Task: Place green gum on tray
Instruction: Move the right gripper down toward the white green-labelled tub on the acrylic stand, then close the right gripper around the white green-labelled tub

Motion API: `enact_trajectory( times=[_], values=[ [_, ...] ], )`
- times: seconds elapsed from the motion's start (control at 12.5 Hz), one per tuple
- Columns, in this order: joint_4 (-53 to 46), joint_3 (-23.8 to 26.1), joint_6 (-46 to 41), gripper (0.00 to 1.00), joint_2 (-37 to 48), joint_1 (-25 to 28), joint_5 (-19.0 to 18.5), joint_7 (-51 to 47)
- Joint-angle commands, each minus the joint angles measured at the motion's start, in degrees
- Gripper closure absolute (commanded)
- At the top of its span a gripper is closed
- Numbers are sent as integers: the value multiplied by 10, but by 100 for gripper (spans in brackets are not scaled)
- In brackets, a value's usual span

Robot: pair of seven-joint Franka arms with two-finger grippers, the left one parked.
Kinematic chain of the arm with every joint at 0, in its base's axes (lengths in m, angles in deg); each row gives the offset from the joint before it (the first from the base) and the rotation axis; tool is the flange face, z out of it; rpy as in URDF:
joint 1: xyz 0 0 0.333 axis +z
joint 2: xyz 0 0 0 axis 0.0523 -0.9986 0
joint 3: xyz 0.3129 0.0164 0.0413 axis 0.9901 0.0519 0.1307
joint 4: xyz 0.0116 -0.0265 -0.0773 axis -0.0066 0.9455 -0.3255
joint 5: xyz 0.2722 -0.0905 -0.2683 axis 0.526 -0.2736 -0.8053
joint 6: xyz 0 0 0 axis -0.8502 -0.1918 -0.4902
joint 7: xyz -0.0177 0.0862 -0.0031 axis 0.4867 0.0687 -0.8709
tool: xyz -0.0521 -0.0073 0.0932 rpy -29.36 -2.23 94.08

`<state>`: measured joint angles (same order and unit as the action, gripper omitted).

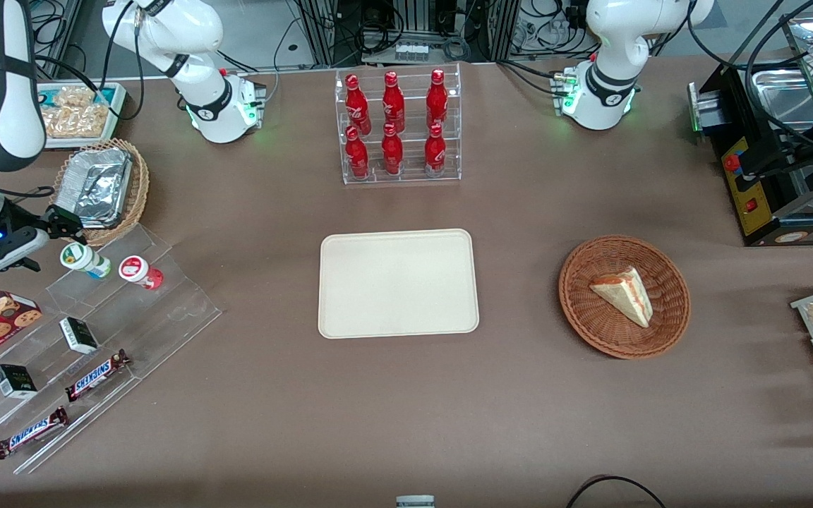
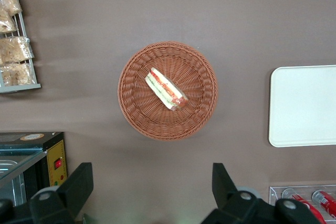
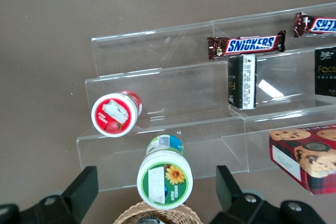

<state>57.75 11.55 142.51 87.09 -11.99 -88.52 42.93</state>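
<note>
Claw (image 3: pixel 152 195) spread above green gum (image 3: pixel 164 179), tray (image 1: pixel 398 283) on brown table (image 1: pixel 519 395)

Front camera looks down over the whole table; both wrist cameras look straight down, close; the left wrist shares the tray (image 1: pixel 398 282) with it; the gripper (image 3: pixel 156 195) hangs over the green gum (image 3: pixel 165 178)

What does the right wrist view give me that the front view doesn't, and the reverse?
Only the right wrist view shows the lid faces: a sunflower picture on the green gum and a strawberry on the red-lidded bottle, with the open pincer straddling the green gum from above. Only the front view shows the tray, bare, the rack of red bottles and the sandwich basket. Both show the two gum bottles side by side on the clear stepped stand, plus Snickers bars.
</note>
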Motion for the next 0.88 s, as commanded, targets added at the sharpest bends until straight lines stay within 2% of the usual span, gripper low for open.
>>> enact_trajectory(
  times=[0.0, 0.8],
  values=[
    [44, 2, 54, 0, 17, -8, -6, 39],
    [72, 1, 115, 0, -5, -16, -6, 58]
  ],
)
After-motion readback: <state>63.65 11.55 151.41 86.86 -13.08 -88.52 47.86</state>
